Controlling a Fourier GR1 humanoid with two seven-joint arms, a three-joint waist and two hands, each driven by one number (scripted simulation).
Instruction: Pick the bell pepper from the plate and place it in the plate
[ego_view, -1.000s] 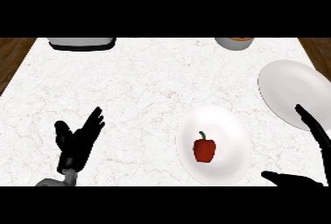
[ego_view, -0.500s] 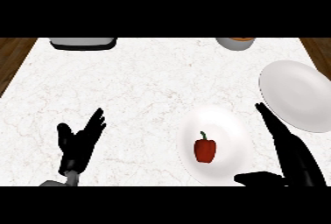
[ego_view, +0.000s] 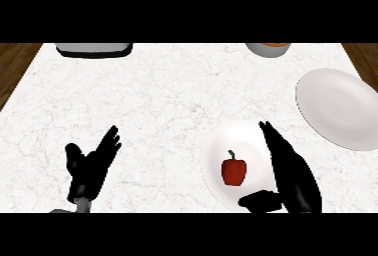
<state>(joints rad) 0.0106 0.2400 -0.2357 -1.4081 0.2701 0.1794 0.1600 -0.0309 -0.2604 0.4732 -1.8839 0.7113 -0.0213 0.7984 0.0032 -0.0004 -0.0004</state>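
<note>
While the left hand (ego_view: 88, 167) rests open at lower left, fingers up, the right hand (ego_view: 291, 172) sits released at lower right, fingers straight over the near plate (ego_view: 221, 142), just right of the red bell pepper (ego_view: 234, 170) lying on it. Second plate (ego_view: 339, 107) upper right on marble counter (ego_view: 162, 100).

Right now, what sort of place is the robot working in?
Most likely a kitchen counter: a white marble-patterned countertop with wood showing at both sides, two white plates, the nearer plate holding a red bell pepper and the other plate bare, and what look like kitchen vessels at the far edge.
</note>
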